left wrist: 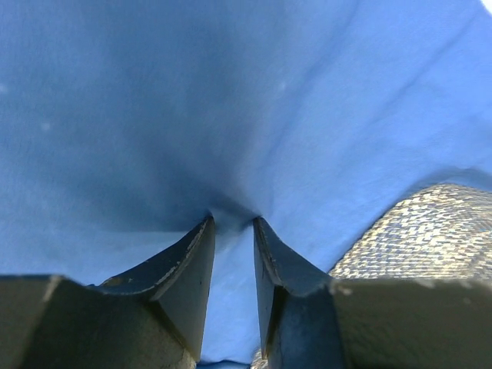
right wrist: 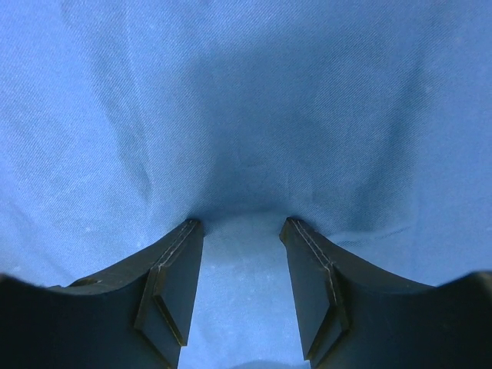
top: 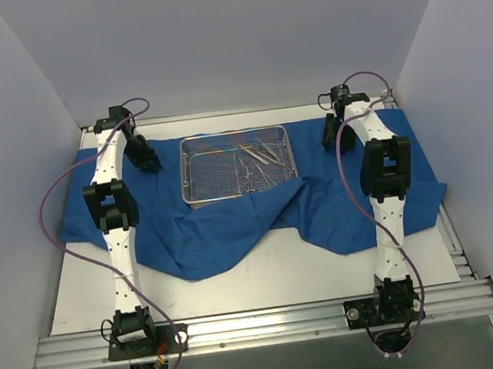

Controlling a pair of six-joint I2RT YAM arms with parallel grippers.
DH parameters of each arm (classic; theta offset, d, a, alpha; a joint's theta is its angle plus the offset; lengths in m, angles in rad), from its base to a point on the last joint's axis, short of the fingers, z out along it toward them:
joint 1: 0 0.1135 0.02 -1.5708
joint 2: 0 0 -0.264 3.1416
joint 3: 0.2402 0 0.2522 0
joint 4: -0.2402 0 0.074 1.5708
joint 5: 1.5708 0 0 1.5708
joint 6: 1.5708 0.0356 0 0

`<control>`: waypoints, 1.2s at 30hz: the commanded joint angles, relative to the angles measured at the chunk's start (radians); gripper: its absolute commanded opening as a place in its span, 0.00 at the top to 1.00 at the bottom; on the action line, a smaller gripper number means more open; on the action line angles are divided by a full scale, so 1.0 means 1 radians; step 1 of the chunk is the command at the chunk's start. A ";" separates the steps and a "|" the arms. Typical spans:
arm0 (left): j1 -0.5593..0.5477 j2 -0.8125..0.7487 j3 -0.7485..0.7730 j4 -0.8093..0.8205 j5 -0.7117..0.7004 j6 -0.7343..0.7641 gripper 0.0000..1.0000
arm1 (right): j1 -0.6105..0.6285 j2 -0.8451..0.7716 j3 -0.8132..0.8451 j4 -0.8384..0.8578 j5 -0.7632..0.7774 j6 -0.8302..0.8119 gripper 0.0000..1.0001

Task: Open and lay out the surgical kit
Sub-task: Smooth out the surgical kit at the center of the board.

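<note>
The surgical kit's royal-blue cloth wrap (top: 225, 231) lies spread over the table, its near edge rumpled in folds. On it, at the back centre, stands the silver wire-mesh tray (top: 196, 199) with several slim steel instruments (top: 260, 158) in its right half. My left gripper (top: 146, 160) is just left of the tray. In the left wrist view its tips (left wrist: 233, 221) press into the cloth (left wrist: 231, 100) with a narrow gap, the mesh tray (left wrist: 430, 231) to the right. My right gripper (top: 332, 135) is right of the tray. It stands open (right wrist: 242, 223), tips on the cloth (right wrist: 246, 100).
White walls close in the table on the left, back and right. An aluminium rail (top: 263, 325) runs along the near edge by the arm bases. Purple cables (top: 52, 198) loop off both arms.
</note>
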 commanded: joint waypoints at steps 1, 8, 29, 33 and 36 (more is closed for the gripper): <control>0.016 0.081 0.028 0.170 0.034 -0.034 0.63 | -0.044 0.143 -0.031 -0.021 0.041 0.003 0.52; 0.051 0.138 0.108 0.244 0.094 -0.077 0.61 | -0.049 0.209 0.058 -0.046 0.010 0.000 0.51; 0.096 -0.363 -0.227 0.146 -0.114 -0.020 0.49 | -0.017 0.093 0.112 -0.042 -0.054 -0.003 0.34; 0.079 -0.478 -0.382 0.121 -0.217 0.050 0.50 | 0.012 0.031 0.104 -0.052 -0.047 -0.020 0.32; 0.065 -0.529 -0.476 0.124 -0.235 0.070 0.50 | 0.031 -0.054 0.079 -0.049 -0.028 -0.034 0.32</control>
